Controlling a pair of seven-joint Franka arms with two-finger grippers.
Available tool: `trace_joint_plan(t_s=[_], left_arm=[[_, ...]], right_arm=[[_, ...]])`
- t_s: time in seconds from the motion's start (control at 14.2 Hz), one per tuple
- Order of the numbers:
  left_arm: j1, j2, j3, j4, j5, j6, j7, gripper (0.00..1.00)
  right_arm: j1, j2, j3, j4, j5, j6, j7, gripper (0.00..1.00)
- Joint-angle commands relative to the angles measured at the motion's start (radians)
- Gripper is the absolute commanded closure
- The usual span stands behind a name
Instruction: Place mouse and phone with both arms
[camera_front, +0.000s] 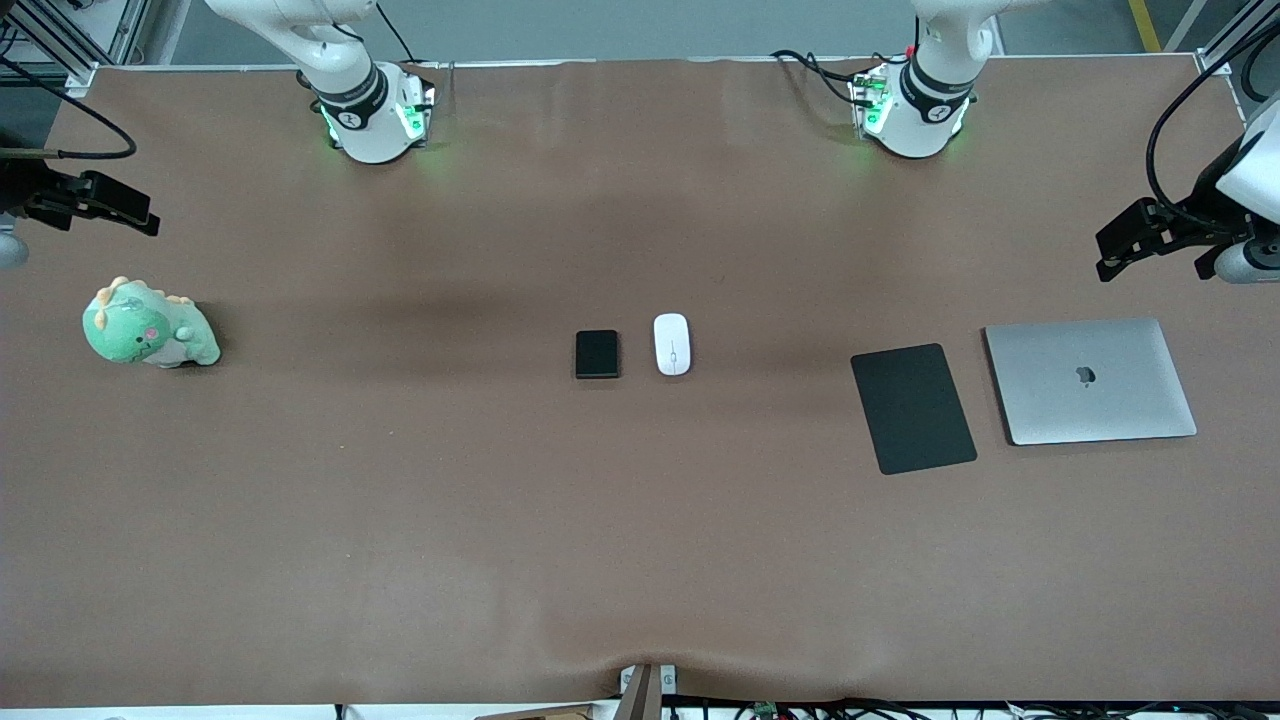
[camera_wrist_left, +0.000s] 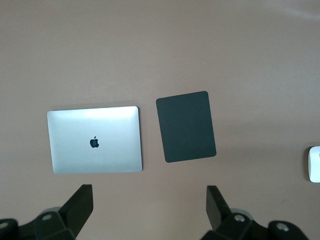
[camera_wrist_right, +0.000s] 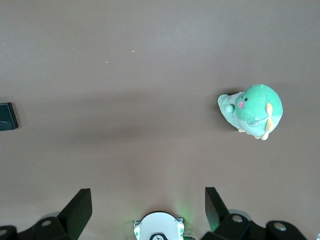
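Two arms wait, nothing gripped; judging by the layout, the pick step has not begun. Right gripper (camera_front: 100, 205) hangs over the right arm's end of the table, jaws wide apart and empty, above the green plush toy (camera_front: 150, 325). Phone (camera_front: 597, 353) and mouse (camera_front: 672, 343) lie side by side mid-table, apart, phone toward the right arm's end. Mouse pad (camera_front: 912, 407) and closed laptop (camera_front: 1090, 380) sit toward the left arm's end. Left gripper (camera_front: 1150, 240) hangs over there, jaws spread, empty. Next: each arm must reach to centre, descend and close.
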Motion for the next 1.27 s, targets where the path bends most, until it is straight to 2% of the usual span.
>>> trace_joint_plan(t_s=[0.0, 0.49, 1.2], left_arm=[[0.006, 0.010, -0.004, 0.025, -0.007, -0.012, 0.005, 0.00], [-0.006, 0.025, -0.004, 0.025, -0.009, -0.012, -0.012, 0.00], [-0.032, 0.147, -0.024, 0.014, -0.021, 0.037, -0.015, 0.00]], right_arm=[[0.002, -0.001, 0.001, 0.014, -0.011, -0.004, -0.009, 0.00], [0.004, 0.017, 0.001, 0.040, -0.012, -0.002, -0.009, 0.00], [0.000, 0.037, 0.001, 0.054, -0.009, -0.005, -0.009, 0.00]])
